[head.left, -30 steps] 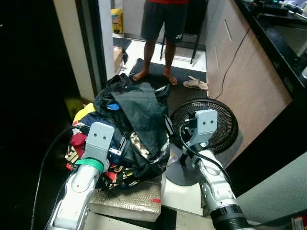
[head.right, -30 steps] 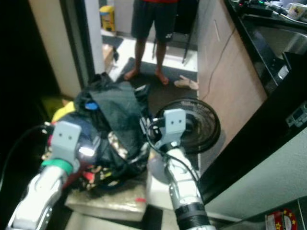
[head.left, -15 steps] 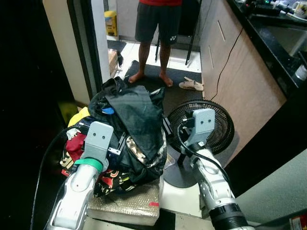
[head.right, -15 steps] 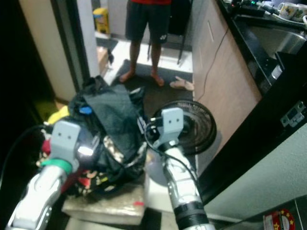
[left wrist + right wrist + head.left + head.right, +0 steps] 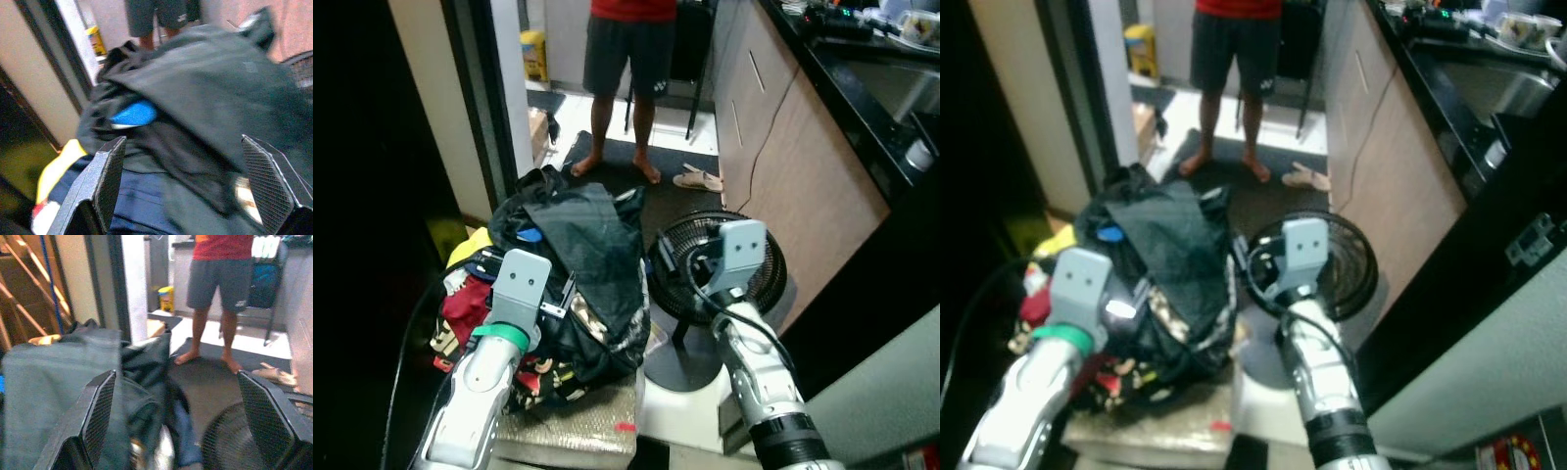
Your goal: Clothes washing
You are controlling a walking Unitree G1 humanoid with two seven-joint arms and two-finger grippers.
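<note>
Left gripper (image 5: 181, 181) fingers spread wide, nothing between them, aimed at the clothes pile (image 5: 570, 257) just ahead. Right gripper (image 5: 178, 416) also spread and empty, pointing past the pile's right edge toward the fan (image 5: 717, 264) and the doorway.

Pile is a big heap of mixed laundry: dark green-grey garment (image 5: 592, 235) draped over the top, blue bit (image 5: 134, 113) tucked under a fold, navy cloth (image 5: 142, 210) below, red and patterned pieces (image 5: 470, 305) plus a yellow one (image 5: 468, 247) on the robot's left side. The heap sits on a pale textured block (image 5: 573, 431) on the floor.

Black round fan stands just right of the pile on a grey disc base (image 5: 683, 364), close beside the right forearm. Person (image 5: 628, 59) in dark shorts and red top stands barefoot on a dark mat (image 5: 651, 171) beyond the pile; sandals (image 5: 698, 180) near their feet. Wooden cabinet front (image 5: 803, 186) and black countertop (image 5: 862, 78) on the right, door frame (image 5: 475, 108) on the left.

Both silver arms reach forward and slightly inward, left wrist at the pile's near-left side, right wrist between pile and fan
</note>
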